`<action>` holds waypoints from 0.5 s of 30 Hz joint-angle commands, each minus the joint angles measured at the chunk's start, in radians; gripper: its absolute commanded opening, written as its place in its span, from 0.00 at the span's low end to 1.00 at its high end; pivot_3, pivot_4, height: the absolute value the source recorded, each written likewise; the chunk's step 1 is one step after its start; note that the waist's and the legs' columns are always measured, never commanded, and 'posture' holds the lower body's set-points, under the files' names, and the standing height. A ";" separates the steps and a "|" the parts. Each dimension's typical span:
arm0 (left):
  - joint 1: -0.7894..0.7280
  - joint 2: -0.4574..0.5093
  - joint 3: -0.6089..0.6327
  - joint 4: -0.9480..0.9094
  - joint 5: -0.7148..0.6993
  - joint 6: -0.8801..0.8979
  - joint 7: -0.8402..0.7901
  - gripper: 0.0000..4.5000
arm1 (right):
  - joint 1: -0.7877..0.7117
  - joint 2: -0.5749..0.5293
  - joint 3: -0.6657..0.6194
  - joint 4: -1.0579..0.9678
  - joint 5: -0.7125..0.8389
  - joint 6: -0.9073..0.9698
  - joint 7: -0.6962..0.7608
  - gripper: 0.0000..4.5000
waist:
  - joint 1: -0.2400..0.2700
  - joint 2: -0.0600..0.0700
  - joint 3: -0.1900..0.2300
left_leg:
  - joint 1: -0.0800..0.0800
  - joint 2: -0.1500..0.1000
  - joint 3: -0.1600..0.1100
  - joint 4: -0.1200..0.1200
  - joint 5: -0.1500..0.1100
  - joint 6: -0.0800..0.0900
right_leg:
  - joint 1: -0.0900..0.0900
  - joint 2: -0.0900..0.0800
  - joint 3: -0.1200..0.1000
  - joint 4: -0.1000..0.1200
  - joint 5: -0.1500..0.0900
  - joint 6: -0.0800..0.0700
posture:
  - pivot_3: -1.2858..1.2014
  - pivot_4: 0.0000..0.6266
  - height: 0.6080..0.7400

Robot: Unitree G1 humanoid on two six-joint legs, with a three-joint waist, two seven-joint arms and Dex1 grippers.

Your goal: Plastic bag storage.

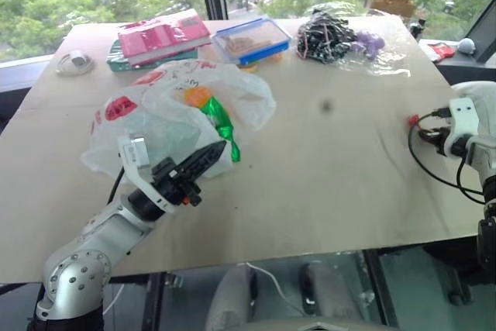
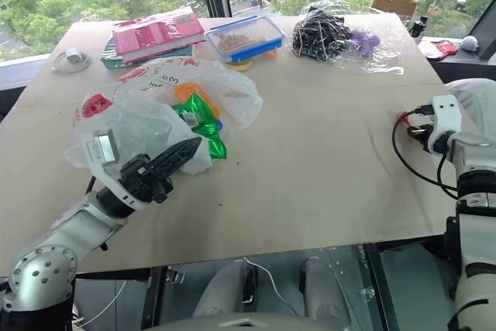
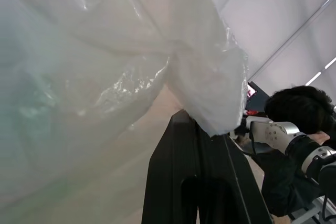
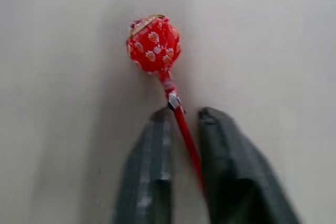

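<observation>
So the big crinkly translucent white plastic bag with red print [image 1: 167, 118] sat around ten o'clock on the pale wooden tabletop [image 1: 325, 184], slumped open with a shiny green snack packet [image 1: 223, 125] and something orange inside. My left gripper [image 1: 208, 156] was clamped shut right at the bag's near edge, with film bunched over the fingertips; looked like I had a pinch of it.

Way over at three o'clock, my right gripper [image 4: 181, 119] had its jaws narrowed around the red stick of a red foil-wrapped lollipop [image 4: 154, 42] lying on the wood. The fingers [image 4: 149, 166] sat either side of the stick, and the head poked out past the tips.

If you try this: pinch the stick squarely, lift gently since it's skinny and could slip or swivel, and keep the bag mouth propped up so there's an actual opening to drop into.

Other clutter at twelve o'clock: pink books [image 1: 159, 36], blue-lidded clear box [image 1: 252, 39], wrapped cable bundle [image 1: 329, 36].
</observation>
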 commanded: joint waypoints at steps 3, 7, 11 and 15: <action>-0.002 -0.004 0.026 -0.005 0.013 -0.014 -0.033 0.00 | 0.057 -0.016 -0.028 -0.127 0.017 -0.021 0.088 0.02 | 0.001 0.000 0.000 | 0.000 0.000 0.000 0.000 0.000 0.000 | 0.000 0.000 0.000 0.000 0.002 0.003 | 0.52 0.24 1.00; 0.004 -0.006 0.034 -0.003 0.015 -0.012 -0.043 0.00 | 0.217 -0.007 -0.071 -0.545 0.144 0.106 0.176 0.02 | 0.003 0.001 0.000 | -0.001 0.001 -0.002 0.000 0.000 0.000 | -0.001 0.000 0.000 0.000 0.002 0.004 | 0.52 0.24 1.00; 0.022 -0.005 0.040 -0.011 0.006 -0.006 -0.056 0.00 | 0.342 0.060 -0.055 -1.004 0.296 0.320 0.152 0.02 | -0.003 0.001 0.000 | 0.000 0.003 -0.005 -0.001 0.000 0.000 | -0.001 0.001 0.001 0.001 0.002 0.004 | 0.52 0.24 1.00; 0.043 0.012 0.058 -0.025 -0.016 0.008 -0.075 0.00 | 0.326 0.172 0.054 -1.214 0.338 0.436 0.094 0.02 | -0.005 0.001 0.000 | 0.001 0.004 -0.005 0.000 0.000 0.000 | -0.001 0.002 0.000 0.002 0.002 0.004 | 0.52 0.24 1.00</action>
